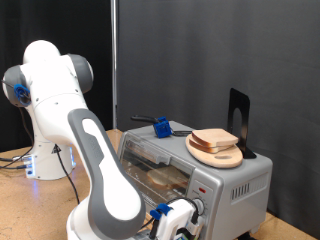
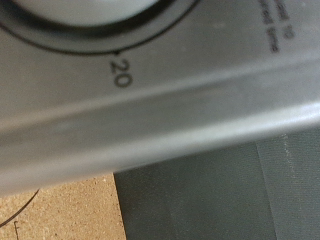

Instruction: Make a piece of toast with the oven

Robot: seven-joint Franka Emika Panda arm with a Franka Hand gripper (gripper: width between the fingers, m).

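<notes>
Gripper [image 1: 183, 218] at the boxy silver oven's [image 1: 235, 180] round knob [image 2: 85, 12].

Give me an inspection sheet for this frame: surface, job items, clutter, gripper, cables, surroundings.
Surface: wooden table, bare at the exterior view's left.
Oven: silver toaster oven, glass door shut, something pale inside, not clear what.
Toast: bread slices stacked on a round wooden board on the oven's top.
Clutter: blue object and a dark tool on the oven top; black stand behind the board.
Gripper: gripper at the oven's front knob panel; wrist view shows a dial edge marked 20 close up. Fingers not clearly seen.
Cables: thin cable by the robot base.
Surroundings: black curtain behind.
</notes>
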